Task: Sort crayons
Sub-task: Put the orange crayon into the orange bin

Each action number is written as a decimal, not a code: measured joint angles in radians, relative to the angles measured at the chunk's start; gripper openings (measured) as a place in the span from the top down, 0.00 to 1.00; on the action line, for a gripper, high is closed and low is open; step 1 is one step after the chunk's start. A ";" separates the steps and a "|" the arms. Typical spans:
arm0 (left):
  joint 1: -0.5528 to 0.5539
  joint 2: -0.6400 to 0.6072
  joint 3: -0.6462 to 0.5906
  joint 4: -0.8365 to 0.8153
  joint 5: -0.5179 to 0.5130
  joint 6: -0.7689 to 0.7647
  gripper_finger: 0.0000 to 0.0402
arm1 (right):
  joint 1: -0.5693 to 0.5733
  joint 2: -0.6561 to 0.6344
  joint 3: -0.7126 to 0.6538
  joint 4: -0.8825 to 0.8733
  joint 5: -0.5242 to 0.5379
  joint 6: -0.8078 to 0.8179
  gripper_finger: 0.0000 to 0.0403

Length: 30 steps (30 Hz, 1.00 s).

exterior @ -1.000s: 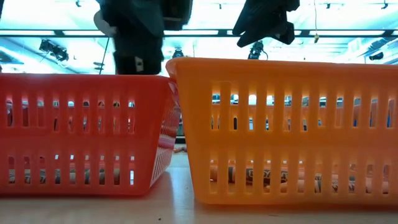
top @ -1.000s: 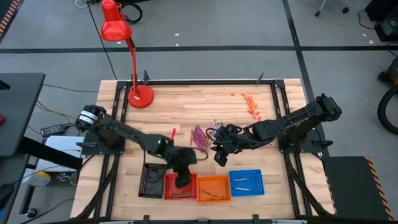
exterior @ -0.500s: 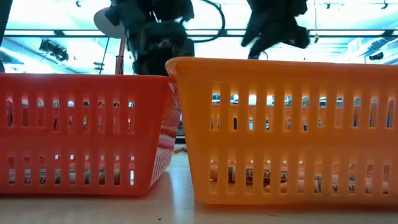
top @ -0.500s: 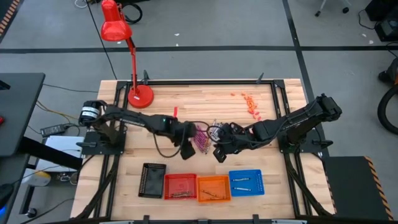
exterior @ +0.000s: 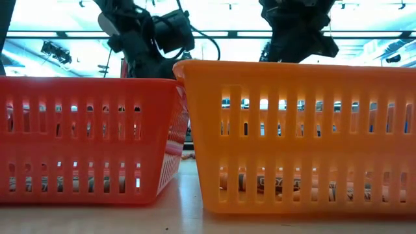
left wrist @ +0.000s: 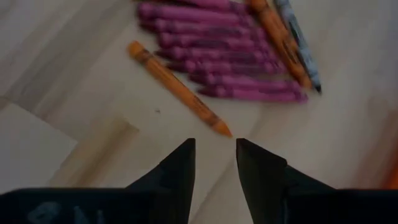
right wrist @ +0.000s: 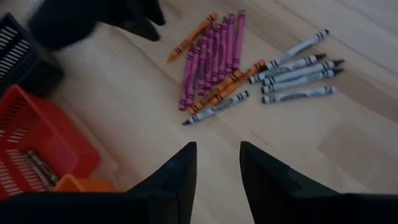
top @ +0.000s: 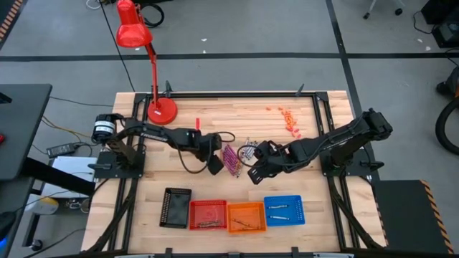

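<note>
The crayons (top: 232,159) lie loose on the table's middle: a row of magenta ones (left wrist: 217,50), orange ones (left wrist: 177,87) and grey-white ones (right wrist: 298,68). My left gripper (top: 214,166) hovers just left of the pile, open and empty, and its fingertips (left wrist: 214,146) stand near the tip of one orange crayon. My right gripper (top: 253,175) hovers to the pile's near right, open and empty (right wrist: 217,149). Neither touches a crayon.
Along the near edge stand a black basket (top: 176,208), a red basket (top: 207,214), an orange basket (top: 246,217) and a blue basket (top: 284,210), the last three with crayons inside. A red desk lamp (top: 161,111) stands far left. Small red-pink bits (top: 289,120) lie far right.
My left gripper has moved from above the red basket toward the table's far edge and now stands beside the crayon pile. The crayons on the table have not moved.
</note>
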 joint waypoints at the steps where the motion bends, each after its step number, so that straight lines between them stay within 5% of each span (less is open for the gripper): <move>1: 0.005 0.000 -0.011 0.015 -0.003 -0.023 0.68 | -0.003 0.002 0.000 0.014 -0.004 -0.004 0.69; 16: 0.007 0.037 -0.030 0.101 -0.140 -0.080 0.49 | -0.003 0.002 0.000 0.042 0.010 -0.036 0.69; 30: -0.015 0.085 -0.030 0.146 -0.203 -0.133 0.49 | -0.008 0.002 0.000 0.046 -0.006 -0.047 0.69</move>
